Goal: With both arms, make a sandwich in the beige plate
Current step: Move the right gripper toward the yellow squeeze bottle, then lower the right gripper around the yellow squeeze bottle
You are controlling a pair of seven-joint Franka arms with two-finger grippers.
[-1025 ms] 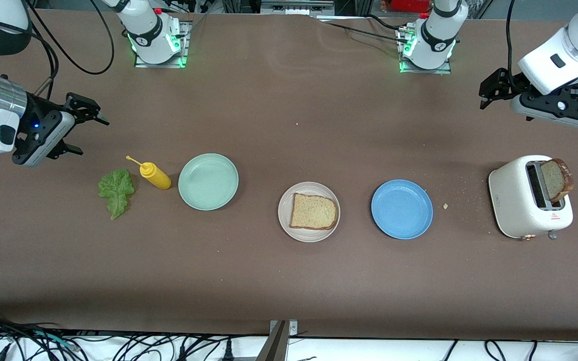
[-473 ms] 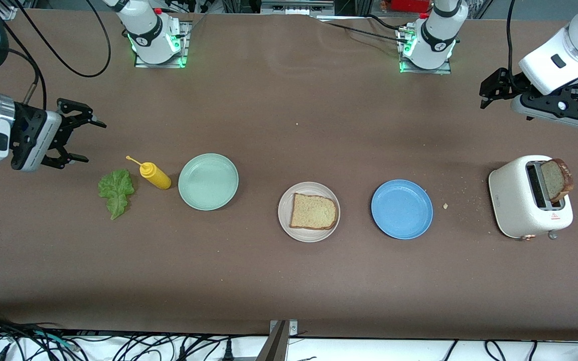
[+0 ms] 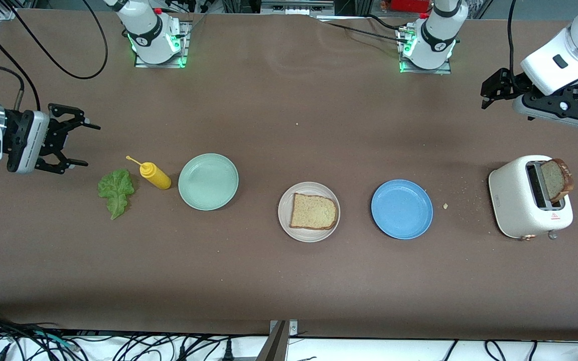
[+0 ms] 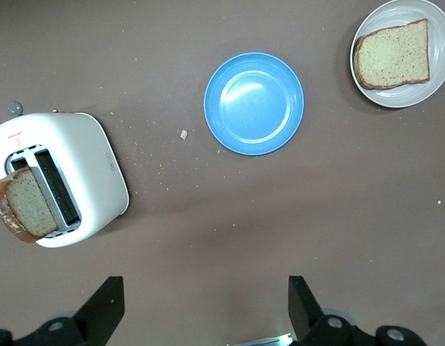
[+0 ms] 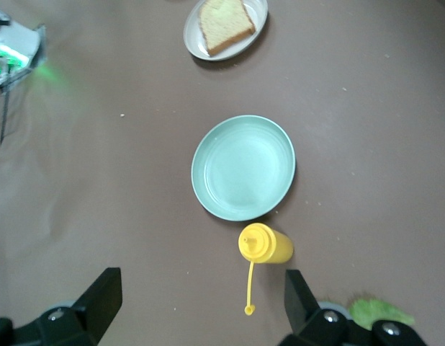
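One brown bread slice (image 3: pixel 313 211) lies on the beige plate (image 3: pixel 309 236) mid-table; both also show in the left wrist view (image 4: pixel 394 54) and the right wrist view (image 5: pixel 224 21). A second slice (image 3: pixel 556 179) stands up out of a white toaster (image 3: pixel 515 200) at the left arm's end. The green lettuce leaf (image 3: pixel 116 190) lies on the table at the right arm's end. My right gripper (image 3: pixel 87 144) is open and empty, over bare table beside the lettuce. My left gripper (image 3: pixel 487 95) is open and empty, over bare table near the toaster.
A yellow squeeze bottle (image 3: pixel 155 175) lies between the lettuce and an empty mint-green plate (image 3: pixel 208 181). An empty blue plate (image 3: pixel 402 209) sits between the beige plate and the toaster. Crumbs lie near the toaster.
My right gripper has turned and moved down slightly, staying open. The left arm has barely moved.
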